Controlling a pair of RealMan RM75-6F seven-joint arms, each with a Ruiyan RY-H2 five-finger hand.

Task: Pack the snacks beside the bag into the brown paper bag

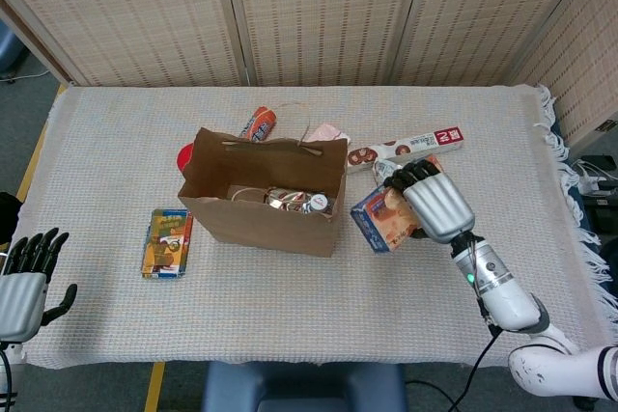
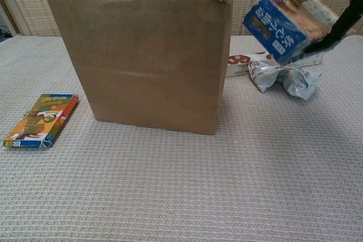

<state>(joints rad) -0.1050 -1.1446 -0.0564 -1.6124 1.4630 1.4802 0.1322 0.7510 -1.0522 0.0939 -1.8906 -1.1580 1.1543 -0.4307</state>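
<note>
Above the table [image 1: 502,142], a blue snack box [image 2: 283,24] is gripped by the right hand [image 1: 432,198]; carrying over the brown paper bag [image 2: 147,55] is needed next.

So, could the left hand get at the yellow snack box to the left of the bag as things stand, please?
Probably yes. The left hand is open and holds nothing, and the yellow snack box lies flat on bare cloth, apart from the paper bag, with nothing between them. The right hand is busy with the blue box.

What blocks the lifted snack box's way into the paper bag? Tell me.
Nothing visible. The right hand holds the snack box off the table, right of the paper bag. The bag's mouth is open, and only its near-side rim stands between them.
</note>
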